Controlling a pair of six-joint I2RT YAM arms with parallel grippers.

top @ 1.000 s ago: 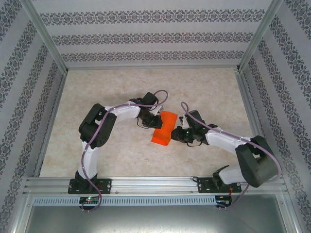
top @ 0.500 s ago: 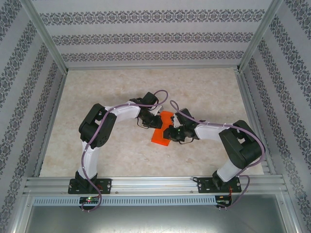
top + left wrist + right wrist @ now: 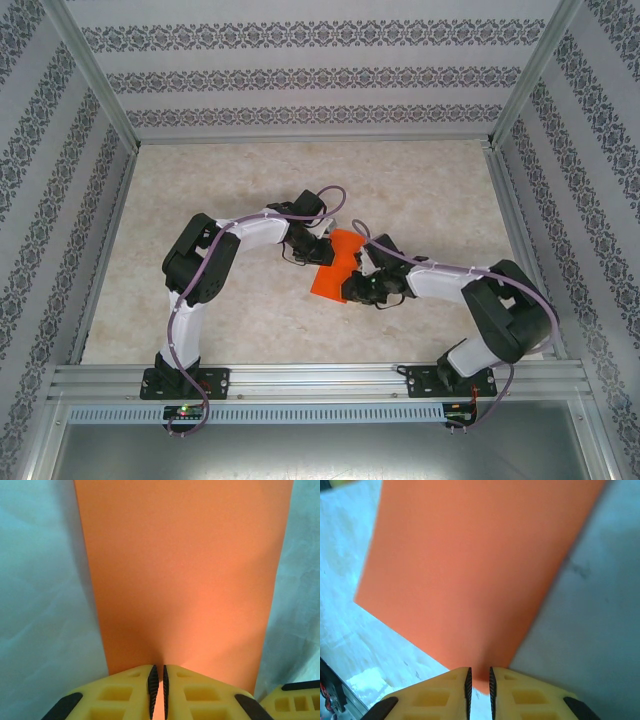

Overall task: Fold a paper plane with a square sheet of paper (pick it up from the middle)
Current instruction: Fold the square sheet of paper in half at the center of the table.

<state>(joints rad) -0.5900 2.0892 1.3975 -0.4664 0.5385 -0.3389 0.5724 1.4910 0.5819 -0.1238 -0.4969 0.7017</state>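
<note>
Right gripper nearer front; one square sheet of paper, one grip

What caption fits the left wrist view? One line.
Left gripper shut on the near edge of the orange paper, pale table behind.

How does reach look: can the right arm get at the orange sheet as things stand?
Yes, it seems so: the right gripper is at a corner of the square sheet of paper. The left gripper pinches another edge, clear of it.
</note>
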